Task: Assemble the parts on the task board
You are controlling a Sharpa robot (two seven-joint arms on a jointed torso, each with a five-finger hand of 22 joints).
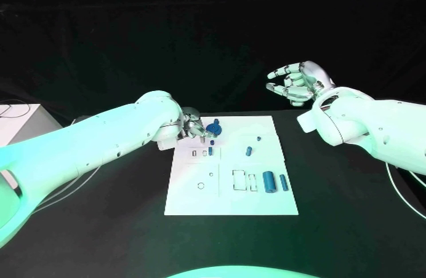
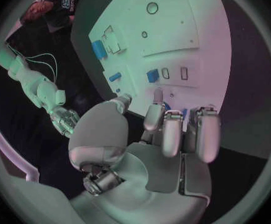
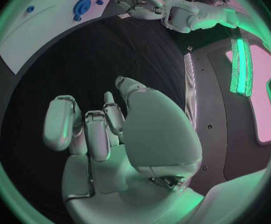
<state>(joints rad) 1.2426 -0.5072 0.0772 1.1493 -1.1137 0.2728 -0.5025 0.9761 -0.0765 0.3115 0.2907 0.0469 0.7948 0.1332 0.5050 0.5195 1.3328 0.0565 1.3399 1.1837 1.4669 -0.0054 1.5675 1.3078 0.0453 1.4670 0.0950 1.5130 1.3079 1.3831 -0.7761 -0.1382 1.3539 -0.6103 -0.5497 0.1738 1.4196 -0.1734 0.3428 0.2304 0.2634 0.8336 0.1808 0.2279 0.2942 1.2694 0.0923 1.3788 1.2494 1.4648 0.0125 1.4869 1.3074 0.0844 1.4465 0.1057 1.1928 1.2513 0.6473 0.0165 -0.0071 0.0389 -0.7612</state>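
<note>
The white task board [image 1: 233, 195] lies in the middle of the black table. My left hand [image 1: 192, 129] hovers low over its far left corner, fingers partly curled, thumb and forefinger apart with nothing between them. A round blue part [image 1: 213, 128] sits right beside those fingers; in the left wrist view only a blue sliver [image 2: 167, 106] of it peeks from behind them. Two blue cylinders [image 1: 268, 181] lie near the board's right edge, and small blue pieces [image 1: 249, 150] lie mid-board. My right hand [image 1: 297, 82] is raised beyond the board's far right corner, loosely curled and holding nothing.
A white box [image 1: 18, 121] stands at the table's far left. Cables trail along the right edge [image 1: 404, 186]. Outlined slots [image 1: 239, 179] mark the board's near half. In the left wrist view the board [image 2: 191, 30] carries blue pieces [image 2: 98, 49] beside empty recesses.
</note>
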